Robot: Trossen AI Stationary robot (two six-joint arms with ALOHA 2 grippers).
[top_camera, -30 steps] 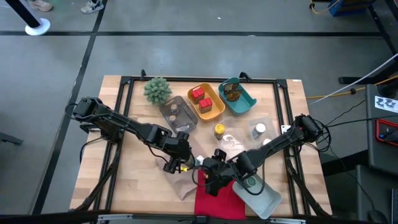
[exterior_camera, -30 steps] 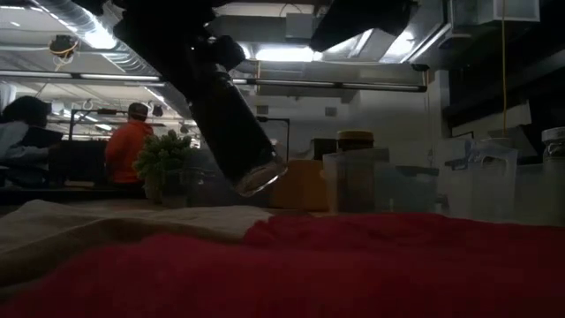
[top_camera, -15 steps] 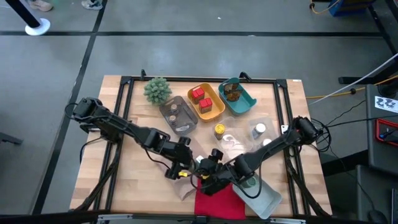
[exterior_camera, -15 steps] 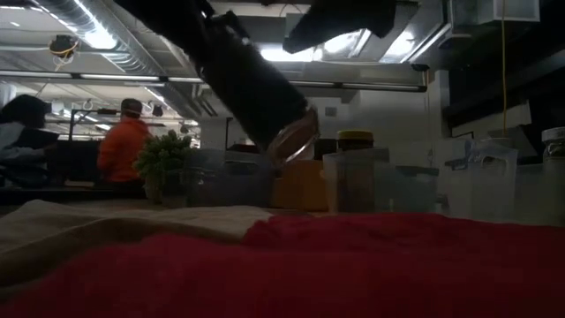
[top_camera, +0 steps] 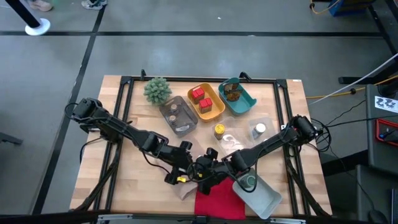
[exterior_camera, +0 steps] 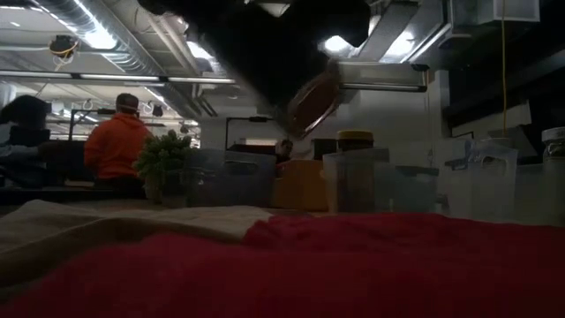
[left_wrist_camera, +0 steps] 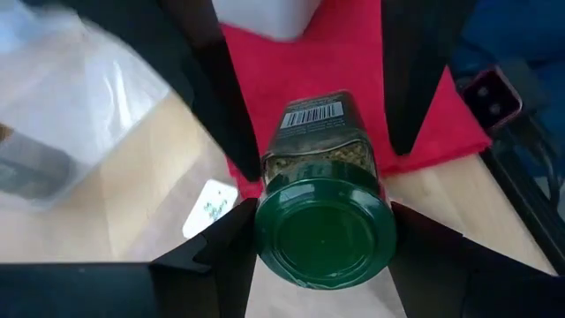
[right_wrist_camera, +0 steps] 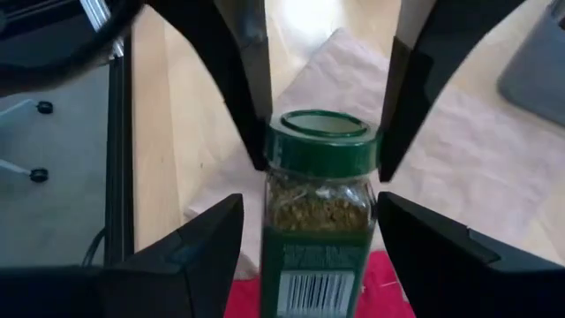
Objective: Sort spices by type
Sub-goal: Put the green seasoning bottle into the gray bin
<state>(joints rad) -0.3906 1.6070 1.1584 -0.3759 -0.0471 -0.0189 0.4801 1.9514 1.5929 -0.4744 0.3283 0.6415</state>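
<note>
A green-capped glass spice jar [top_camera: 198,168] of green-brown flakes hangs in the air over the near middle of the table, above the red cloth [top_camera: 217,200]. My left gripper [left_wrist_camera: 325,243] is shut on its cap. My right gripper [right_wrist_camera: 309,216] is open. Its fingers stand on either side of the jar's lower half, by the barcode label [right_wrist_camera: 309,287], and I cannot tell whether they touch it. In the low view the jar's glass base [exterior_camera: 313,102] points down and to the right. My left gripper pinches the jar's green cap [left_wrist_camera: 267,231] by its rim between its two fingers [left_wrist_camera: 216,256]. It comes at the jar from the table's left side, along the jar's length. The jar is lifted clear, tipped, with its base pointing away toward my right gripper.
At the far side stand a yellow tray with red tins [top_camera: 205,101], a teal tray with brown jars [top_camera: 237,94], a clear tray with jars [top_camera: 176,114] and a spiky plant [top_camera: 157,90]. A yellow-capped jar [top_camera: 219,130] and a white-capped jar [top_camera: 259,129] stand mid-right. A grey tray [top_camera: 258,194] holds a green-capped jar.
My left gripper has carried the jar up and toward the table's near edge and tipped it, so the base has swung up from pointing more steeply down. My right gripper has gone toward the table's left edge and come around the jar's base end.
</note>
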